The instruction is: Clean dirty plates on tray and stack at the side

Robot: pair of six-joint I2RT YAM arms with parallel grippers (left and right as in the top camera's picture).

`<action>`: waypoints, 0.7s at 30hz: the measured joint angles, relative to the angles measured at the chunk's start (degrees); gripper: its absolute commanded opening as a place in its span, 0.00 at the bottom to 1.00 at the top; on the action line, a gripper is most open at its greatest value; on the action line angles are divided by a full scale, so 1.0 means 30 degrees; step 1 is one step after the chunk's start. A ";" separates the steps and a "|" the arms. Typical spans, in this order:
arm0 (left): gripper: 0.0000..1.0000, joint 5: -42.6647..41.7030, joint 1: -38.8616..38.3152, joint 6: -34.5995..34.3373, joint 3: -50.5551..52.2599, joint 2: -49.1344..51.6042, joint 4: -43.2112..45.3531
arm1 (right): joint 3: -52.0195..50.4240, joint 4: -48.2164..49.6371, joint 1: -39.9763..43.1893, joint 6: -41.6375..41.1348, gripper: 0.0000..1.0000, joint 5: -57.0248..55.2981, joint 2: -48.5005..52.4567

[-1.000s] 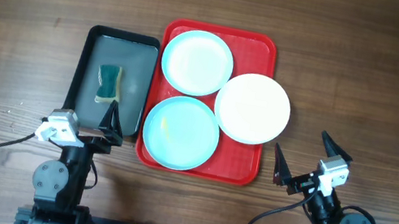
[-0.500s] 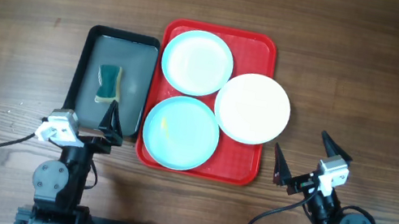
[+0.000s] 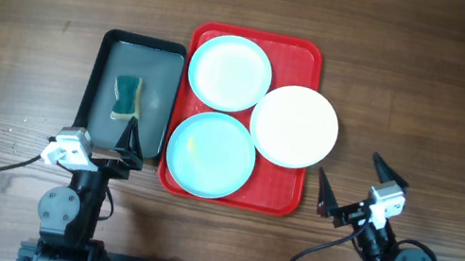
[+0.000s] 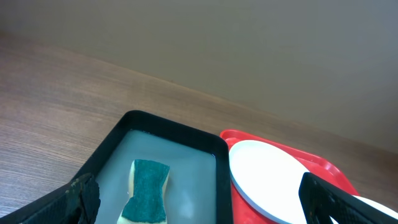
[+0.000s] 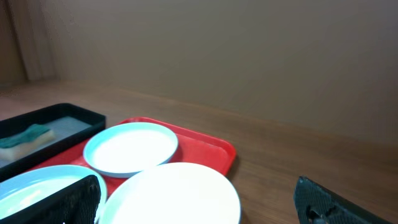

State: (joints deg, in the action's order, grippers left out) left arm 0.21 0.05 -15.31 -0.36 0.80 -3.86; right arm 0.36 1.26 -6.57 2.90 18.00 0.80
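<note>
A: Where the tray [image 3: 280,189] is concerned, what is listed?
B: Two blue plates [image 3: 229,72] laid inside it, one white plate [image 3: 295,126] overhanging its right rim. Sponge [image 3: 127,98] lodged in pan [image 3: 110,61], just beside. Left gripper [image 3: 106,139], right gripper [image 3: 349,166]: jaws spread wide, nothing gripped

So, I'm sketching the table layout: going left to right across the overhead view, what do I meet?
Dark pan with green sponge → red tray → white plate overhanging its right rim → open right gripper.

Red tray [image 3: 305,62], two pale blue plates [image 3: 228,72], one white plate [image 3: 295,126]
</note>
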 measured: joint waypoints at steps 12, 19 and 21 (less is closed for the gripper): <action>1.00 0.0000 0.0000 0.0000 0.0000 0.0000 0.0000 | 0.0000 -0.0007 -0.0386 0.0000 1.00 0.0000 0.0000; 1.00 0.0000 0.0000 0.0000 0.0000 0.0000 0.0000 | 0.0000 0.0044 -0.0386 0.0000 1.00 0.0000 0.0000; 1.00 0.0000 0.0000 0.0000 0.0000 0.0000 0.0000 | 0.0000 0.0036 -0.0386 0.0000 1.00 0.0000 0.0000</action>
State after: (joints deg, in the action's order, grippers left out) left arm 0.21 0.05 -15.31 -0.36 0.80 -3.86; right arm 0.36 1.37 -7.73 2.90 18.00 0.80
